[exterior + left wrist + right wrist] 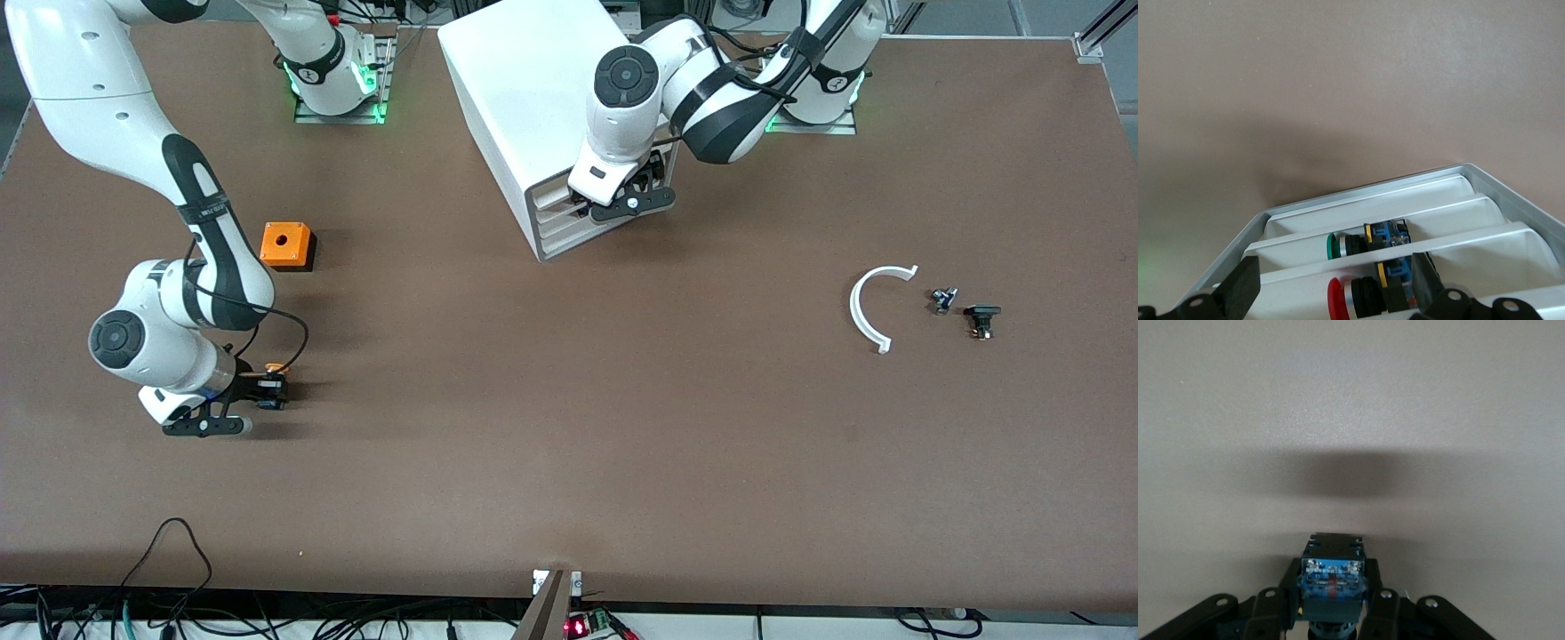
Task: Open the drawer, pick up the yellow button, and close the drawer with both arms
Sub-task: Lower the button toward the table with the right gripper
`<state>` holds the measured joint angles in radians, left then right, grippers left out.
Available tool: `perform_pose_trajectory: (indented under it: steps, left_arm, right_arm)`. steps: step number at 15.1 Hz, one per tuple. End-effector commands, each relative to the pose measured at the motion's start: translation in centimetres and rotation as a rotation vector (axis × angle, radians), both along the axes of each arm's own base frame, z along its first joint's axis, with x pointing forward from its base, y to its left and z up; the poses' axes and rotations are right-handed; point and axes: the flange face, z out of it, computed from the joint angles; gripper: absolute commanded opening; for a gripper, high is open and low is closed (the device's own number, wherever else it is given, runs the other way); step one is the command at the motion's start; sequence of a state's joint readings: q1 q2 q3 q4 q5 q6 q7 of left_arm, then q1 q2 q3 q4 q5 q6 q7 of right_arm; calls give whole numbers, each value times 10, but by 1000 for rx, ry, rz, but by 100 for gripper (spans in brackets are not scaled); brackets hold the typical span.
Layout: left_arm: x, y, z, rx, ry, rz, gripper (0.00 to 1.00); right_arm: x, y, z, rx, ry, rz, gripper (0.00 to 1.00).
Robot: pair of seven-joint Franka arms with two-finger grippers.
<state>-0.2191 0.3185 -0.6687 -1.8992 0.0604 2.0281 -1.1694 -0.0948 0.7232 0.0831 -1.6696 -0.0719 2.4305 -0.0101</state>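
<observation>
Front view shows my right hand (267,391) clamped on the button (276,368) over the counter (569,444), my left hand (622,197), fingers apart, at the cabinet (533,116); I judge closing the drawer (1405,200) comes next.

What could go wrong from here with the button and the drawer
The right gripper is shut on the button by its small body, so it might slip or twist loose. The left gripper, open at the cabinet front, could catch a divider rather than the drawer's edge.
</observation>
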Motion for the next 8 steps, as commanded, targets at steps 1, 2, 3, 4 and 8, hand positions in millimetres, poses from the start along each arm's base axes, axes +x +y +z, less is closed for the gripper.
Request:
perform_pose_trajectory:
  steps: [1, 2, 3, 4, 8]
  left_arm:
    - [-11, -2, 4, -4, 23, -5, 100]
    - [-13, -4, 5, -4, 23, -8, 100]
    - [-13, -4, 6, -3, 23, -9, 100]
    - [-12, -2, 6, 2, 27, -12, 100]
    - [13, 13, 30, 17, 36, -2, 100]
  right_arm:
    - [-4, -1, -4, 2, -8, 1, 7]
    - [-2, 1, -3, 6, -11, 0, 60]
    - [-1, 0, 1, 5, -17, 0, 100]
    - [0, 1, 5, 4, -20, 3, 100]
    - [4, 3, 54, -14, -46, 18, 100]
